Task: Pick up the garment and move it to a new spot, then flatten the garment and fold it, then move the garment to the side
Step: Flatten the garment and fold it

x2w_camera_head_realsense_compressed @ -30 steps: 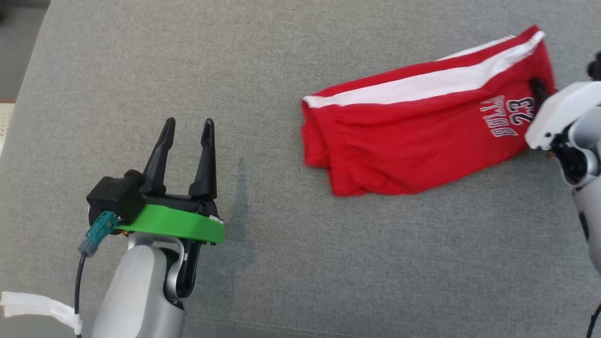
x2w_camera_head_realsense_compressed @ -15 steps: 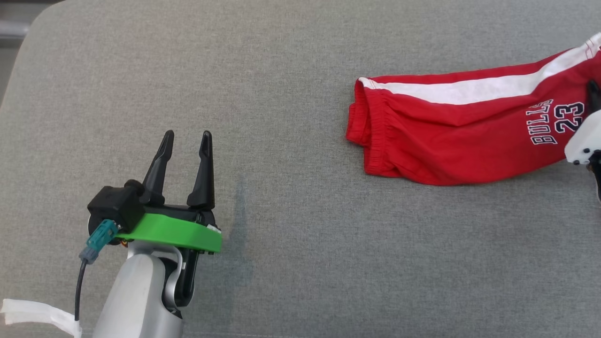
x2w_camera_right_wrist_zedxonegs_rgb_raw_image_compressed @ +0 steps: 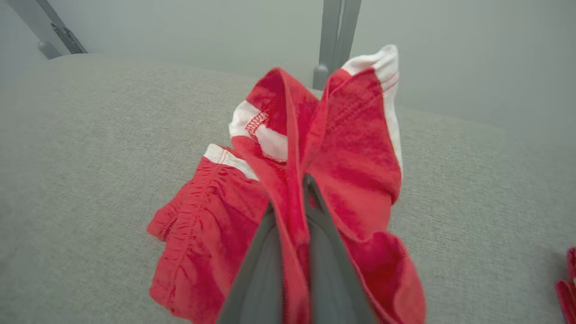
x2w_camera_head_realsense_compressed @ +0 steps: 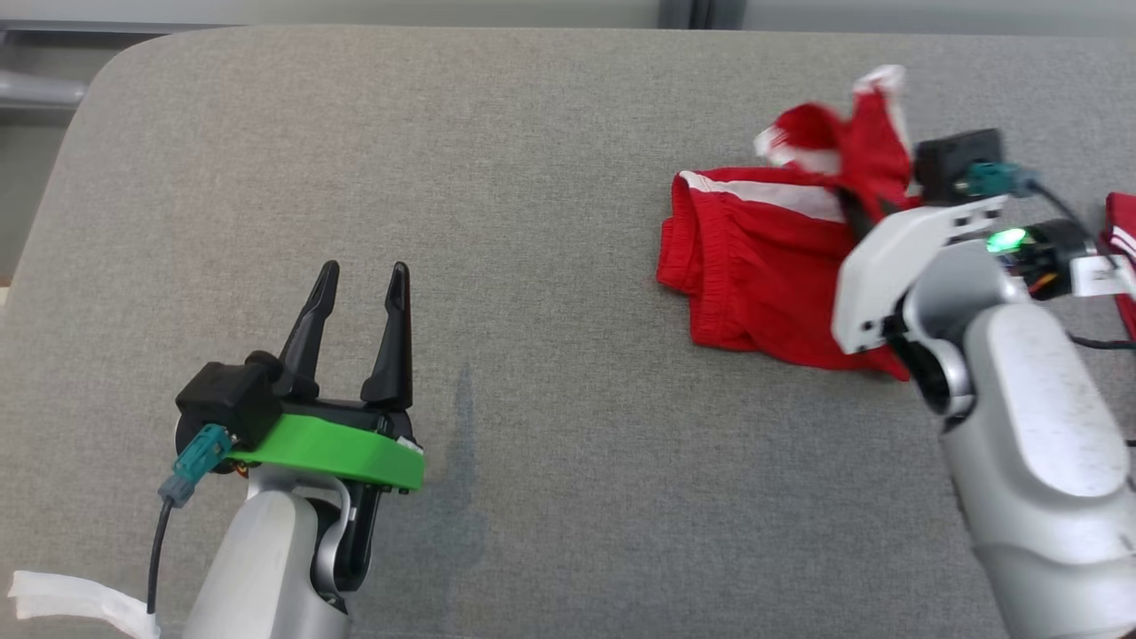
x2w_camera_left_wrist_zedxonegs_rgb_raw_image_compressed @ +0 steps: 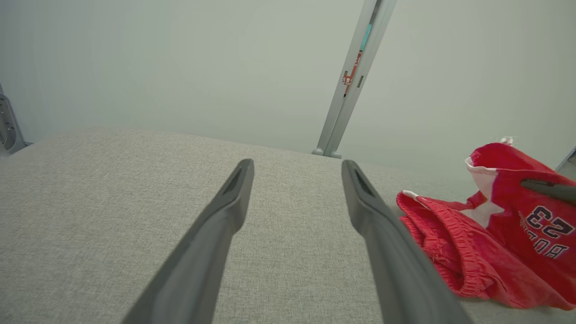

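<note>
The garment (x2w_camera_head_realsense_compressed: 754,257) is a pair of red shorts with white side stripes, lying at the right of the grey cushion (x2w_camera_head_realsense_compressed: 550,222). My right gripper (x2w_camera_head_realsense_compressed: 856,211) is shut on its leg end and holds that end bunched up above the rest. In the right wrist view the cloth (x2w_camera_right_wrist_zedxonegs_rgb_raw_image_compressed: 355,153) is pinched between the right gripper (x2w_camera_right_wrist_zedxonegs_rgb_raw_image_compressed: 290,193) fingers and flares up past them. My left gripper (x2w_camera_head_realsense_compressed: 362,271) stands open and holds nothing at the lower left, well apart from the shorts. The left wrist view has the left gripper (x2w_camera_left_wrist_zedxonegs_rgb_raw_image_compressed: 297,164) open, with the garment (x2w_camera_left_wrist_zedxonegs_rgb_raw_image_compressed: 450,252) to its right.
Another red and white cloth (x2w_camera_head_realsense_compressed: 1120,248) lies at the right edge, beyond my right wrist. A grey metal post (x2w_camera_left_wrist_zedxonegs_rgb_raw_image_compressed: 351,76) stands behind the cushion's far edge. The cushion's rounded corner (x2w_camera_head_realsense_compressed: 115,62) is at the upper left. A white strip (x2w_camera_head_realsense_compressed: 62,599) hangs by my left forearm.
The head camera has shifted. My right arm has come in from the right and lifted the printed leg end up and back over the shorts. The left gripper stays open in place.
</note>
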Controlling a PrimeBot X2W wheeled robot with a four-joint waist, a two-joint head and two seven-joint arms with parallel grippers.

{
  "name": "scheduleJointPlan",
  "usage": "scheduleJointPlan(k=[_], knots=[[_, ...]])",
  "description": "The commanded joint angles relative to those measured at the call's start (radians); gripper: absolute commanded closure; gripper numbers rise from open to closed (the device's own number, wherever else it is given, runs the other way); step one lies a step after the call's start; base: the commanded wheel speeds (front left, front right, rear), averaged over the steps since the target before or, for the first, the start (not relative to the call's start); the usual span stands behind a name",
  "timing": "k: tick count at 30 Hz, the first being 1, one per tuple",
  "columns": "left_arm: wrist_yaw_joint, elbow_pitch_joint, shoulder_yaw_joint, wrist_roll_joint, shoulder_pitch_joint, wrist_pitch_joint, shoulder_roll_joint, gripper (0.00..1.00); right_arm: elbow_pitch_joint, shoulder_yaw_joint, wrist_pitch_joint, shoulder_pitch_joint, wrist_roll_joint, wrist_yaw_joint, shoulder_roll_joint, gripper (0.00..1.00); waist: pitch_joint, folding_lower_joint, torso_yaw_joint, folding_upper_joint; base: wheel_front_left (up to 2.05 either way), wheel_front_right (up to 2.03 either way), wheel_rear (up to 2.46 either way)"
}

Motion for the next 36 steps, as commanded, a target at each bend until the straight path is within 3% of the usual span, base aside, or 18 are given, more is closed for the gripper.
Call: scheduleJointPlan(k=[1, 11, 13, 18, 21, 24, 28, 36], knots=[[-0.003, -0.004, -0.001, -0.005, 0.011, -0.003, 0.006, 0.0, 0.018, 0.018, 0.005, -0.018, -0.009, -0.001, 0.014, 1.0, 0.003, 0.0, 0.007, -0.0001, 0.0, 0.0, 0.0], [-0.003, 0.0, -0.028, -0.019, -0.012, -0.003, -0.008, 0.0, 0.227, 0.104, -0.022, -0.103, -0.036, -0.001, 0.091, 1.0, 0.021, 0.0, 0.068, -0.0001, 0.0, 0.0, 0.0], [-0.003, 0.004, -0.028, -0.021, -0.008, -0.003, -0.009, 0.0, 0.255, 0.121, -0.032, -0.109, -0.021, -0.001, 0.101, 0.0, 0.017, 0.0, 0.077, -0.0001, 0.0, 0.0, 0.0], [-0.003, 0.009, -0.024, -0.021, 0.014, -0.003, -0.011, 0.0, 0.236, 0.198, -0.051, -0.097, 0.098, -0.001, 0.111, 0.0, -0.002, 0.0, 0.082, -0.0001, 0.0, 0.0, 0.0], [-0.003, 0.01, -0.017, -0.018, 0.026, -0.003, -0.006, 0.0, 0.14, 0.266, -0.062, -0.074, 0.261, -0.001, 0.113, 0.0, -0.018, 0.0, 0.07, -0.0001, 0.0, 0.0, 0.0], [-0.003, 0.007, -0.013, -0.014, 0.031, -0.003, -0.002, 0.0, 0.04, 0.273, -0.108, -0.056, 0.325, -0.002, 0.074, 0.0, -0.032, 0.0, 0.054, -0.0001, 0.0, 0.0, 0.0], [-0.003, 0.003, -0.011, -0.011, 0.043, -0.003, 0.001, 0.0, -0.029, 0.203, -0.166, -0.014, 0.299, -0.001, 0.015, 0.0, -0.048, 0.0, 0.034, -0.0001, 0.0, 0.0, 0.0], [-0.003, 0.001, -0.027, -0.013, 0.035, -0.003, 0.002, 0.0, 0.032, 0.024, -0.267, 0.074, 0.128, -0.001, -0.081, 0.0, -0.049, 0.0, 0.019, -0.0001, 0.0, 0.0, 0.0]])
